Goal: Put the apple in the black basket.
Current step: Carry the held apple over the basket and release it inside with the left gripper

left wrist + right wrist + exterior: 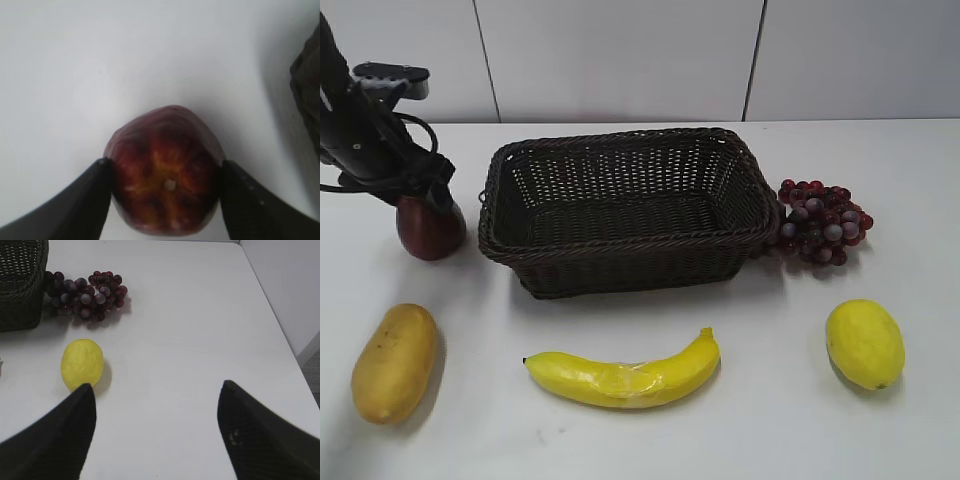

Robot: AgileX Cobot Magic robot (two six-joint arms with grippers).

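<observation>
White table, pale panelled wall behind (dark vertical seams), soft even light.

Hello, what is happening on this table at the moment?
The left gripper has its fingers on both sides of the apple, left of the black basket. The apple looks to be just off the table. Nothing lies in the basket. The right gripper is open over bare table near the lemon. The grapes, banana and mango lie untouched.

The left end effector sits at the exterior view's upper left, fingers clamped; the right end effector is spread wide.
</observation>
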